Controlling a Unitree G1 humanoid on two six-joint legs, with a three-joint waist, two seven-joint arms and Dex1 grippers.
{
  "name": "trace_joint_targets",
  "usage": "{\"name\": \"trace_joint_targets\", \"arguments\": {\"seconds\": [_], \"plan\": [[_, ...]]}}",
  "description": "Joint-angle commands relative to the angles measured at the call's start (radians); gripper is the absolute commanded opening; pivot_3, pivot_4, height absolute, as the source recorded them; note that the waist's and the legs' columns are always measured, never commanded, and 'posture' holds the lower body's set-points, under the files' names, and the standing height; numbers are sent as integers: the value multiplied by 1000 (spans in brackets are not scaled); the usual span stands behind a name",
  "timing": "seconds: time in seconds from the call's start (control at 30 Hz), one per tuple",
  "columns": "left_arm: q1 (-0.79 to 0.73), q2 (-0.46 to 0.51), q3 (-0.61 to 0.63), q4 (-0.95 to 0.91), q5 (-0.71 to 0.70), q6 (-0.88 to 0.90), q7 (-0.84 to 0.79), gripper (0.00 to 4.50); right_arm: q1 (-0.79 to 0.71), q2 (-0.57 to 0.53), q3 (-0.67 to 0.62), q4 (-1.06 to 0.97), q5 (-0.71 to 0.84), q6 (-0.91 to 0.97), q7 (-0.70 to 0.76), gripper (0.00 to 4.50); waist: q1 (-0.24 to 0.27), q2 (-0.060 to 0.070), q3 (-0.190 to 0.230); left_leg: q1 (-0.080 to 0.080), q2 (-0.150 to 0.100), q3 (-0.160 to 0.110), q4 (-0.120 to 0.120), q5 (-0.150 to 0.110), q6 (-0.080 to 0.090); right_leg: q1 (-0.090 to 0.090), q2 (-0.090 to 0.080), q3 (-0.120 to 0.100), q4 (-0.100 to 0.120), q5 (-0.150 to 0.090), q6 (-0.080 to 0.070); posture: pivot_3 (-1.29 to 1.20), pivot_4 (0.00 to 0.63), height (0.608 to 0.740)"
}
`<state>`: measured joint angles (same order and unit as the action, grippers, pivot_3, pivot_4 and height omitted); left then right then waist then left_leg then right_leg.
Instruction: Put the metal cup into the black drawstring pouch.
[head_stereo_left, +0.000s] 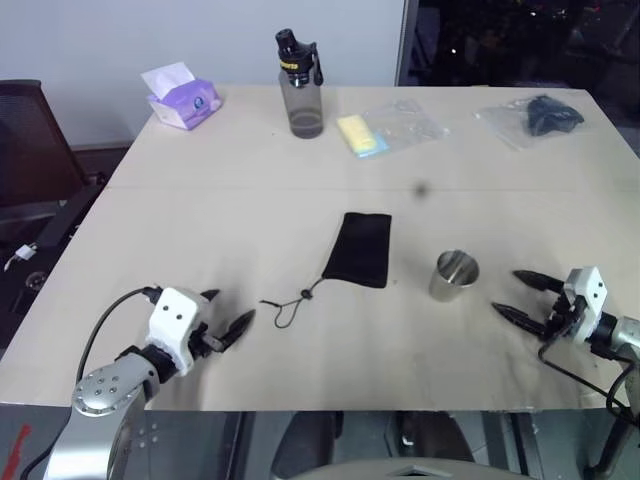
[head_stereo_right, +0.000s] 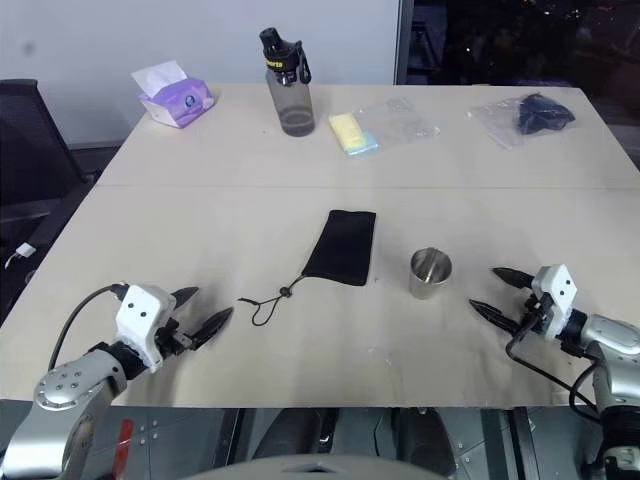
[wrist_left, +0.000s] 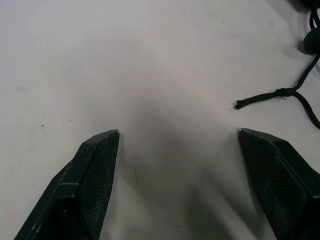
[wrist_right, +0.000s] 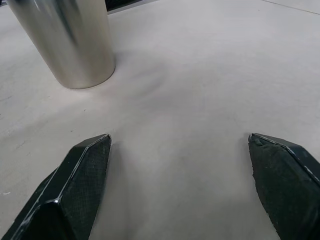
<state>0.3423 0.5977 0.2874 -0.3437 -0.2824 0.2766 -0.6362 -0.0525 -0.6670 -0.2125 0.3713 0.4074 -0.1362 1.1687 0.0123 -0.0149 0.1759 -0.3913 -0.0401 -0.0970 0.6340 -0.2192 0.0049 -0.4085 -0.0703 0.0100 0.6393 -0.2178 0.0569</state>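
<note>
From the head, the metal cup (head_stereo_left: 455, 275) stands upright on the table (head_stereo_left: 250, 200), just right of the flat black drawstring pouch (head_stereo_left: 361, 249). Left wrist: left gripper (wrist_left: 177, 137) spread wide, empty, beside the cord (wrist_left: 295, 90). Right wrist: right gripper (wrist_right: 180, 142) gaping, empty, cup near.

An office or meeting room, by the look of it.
I stand at a wide pale worktop (head_stereo_left: 300, 210) set against a plain white wall (head_stereo_left: 200, 40), with a dark office chair (head_stereo_left: 25, 140) at its left side, a tissue pack (head_stereo_left: 182, 98) and a capped water bottle (head_stereo_left: 300, 85) near its far edge.
</note>
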Motion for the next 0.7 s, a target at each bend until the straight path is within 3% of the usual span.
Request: {"name": "trace_joint_targets", "arguments": {"seconds": [0.03,0.7], "plan": [[10,20,27,-12,-13,-12,-24,3958,25,6,-11,-27,17,0,17,4439,0,0,0,0,0,0,0,0,0,0,0,0,0,0,0,0,150,740],[-21,33,45,32,-43,-21,-61,3958,61,27,-22,-32,43,-63,26,4439,-1,-1,0,0,10,14,0,0,0,0,2,0,0,0,0,0,150,740]]}}
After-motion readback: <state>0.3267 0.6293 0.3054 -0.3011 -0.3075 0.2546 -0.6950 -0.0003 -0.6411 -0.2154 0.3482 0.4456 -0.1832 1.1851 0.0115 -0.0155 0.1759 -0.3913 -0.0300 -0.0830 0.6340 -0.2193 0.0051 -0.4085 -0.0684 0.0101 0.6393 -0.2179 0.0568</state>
